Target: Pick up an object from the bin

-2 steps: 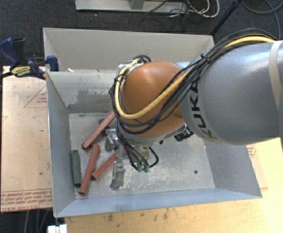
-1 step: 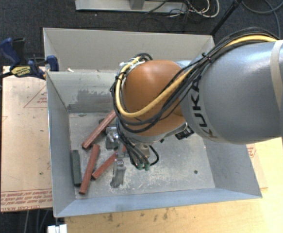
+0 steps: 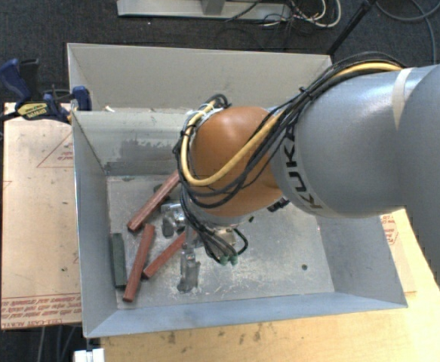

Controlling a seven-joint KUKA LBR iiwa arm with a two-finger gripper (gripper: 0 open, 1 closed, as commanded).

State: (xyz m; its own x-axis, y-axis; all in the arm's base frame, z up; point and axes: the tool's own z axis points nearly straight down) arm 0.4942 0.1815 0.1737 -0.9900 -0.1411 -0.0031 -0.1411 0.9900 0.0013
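Note:
My gripper (image 3: 182,245) hangs under the arm's orange cover, low over the left half of the bin floor. One metal finger (image 3: 187,271) points toward the front wall and the other (image 3: 175,218) sits further back, so the jaws stand open. A short reddish-brown stick (image 3: 161,259) lies slanted on the floor, its upper end running in between the two fingers. It rests on the floor and is not lifted. A longer reddish stick (image 3: 138,265) lies just left of it.
Another long brown stick (image 3: 153,200) leans diagonally toward the back right. A dark green bar (image 3: 118,260) lies along the left wall. The arm and its cover hide the bin's middle; bare floor shows at the right.

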